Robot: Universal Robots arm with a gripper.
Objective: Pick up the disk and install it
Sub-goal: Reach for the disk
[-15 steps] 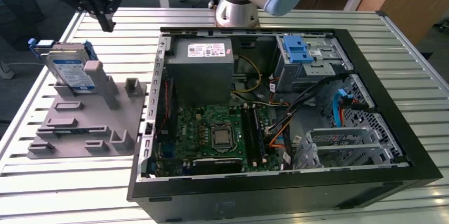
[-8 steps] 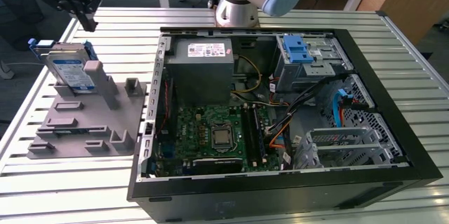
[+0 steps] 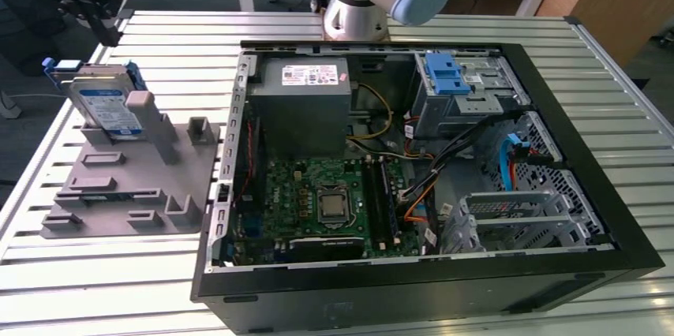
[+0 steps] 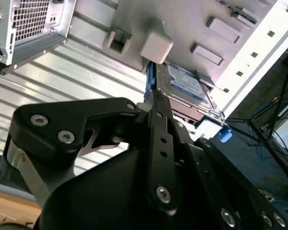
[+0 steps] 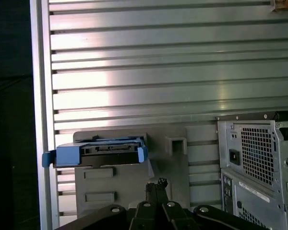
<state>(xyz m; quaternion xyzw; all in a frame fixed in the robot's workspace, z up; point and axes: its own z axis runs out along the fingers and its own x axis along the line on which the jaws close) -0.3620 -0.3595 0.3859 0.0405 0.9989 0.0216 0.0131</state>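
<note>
While the disk (image 3: 106, 107) is standing upright in the grey holder (image 3: 116, 194) on the slatted surface (image 3: 106, 281), at the exterior view's left beside the open PC case (image 3: 421, 293), the end effector (image 5: 156, 183) is hovering nearby w/ fingers closed, gripping nothing.

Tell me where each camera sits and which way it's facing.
Exterior view: off the arm, high up, looking down on the open computer case; the disk stands in a grey stand at the view's left; the arm shows.
First wrist view: rides the arm, looks past the tool at the disk edge-on.
Second wrist view: rides the arm, looks along the tool toward the disk's label.
All three share disk and stand.
</note>
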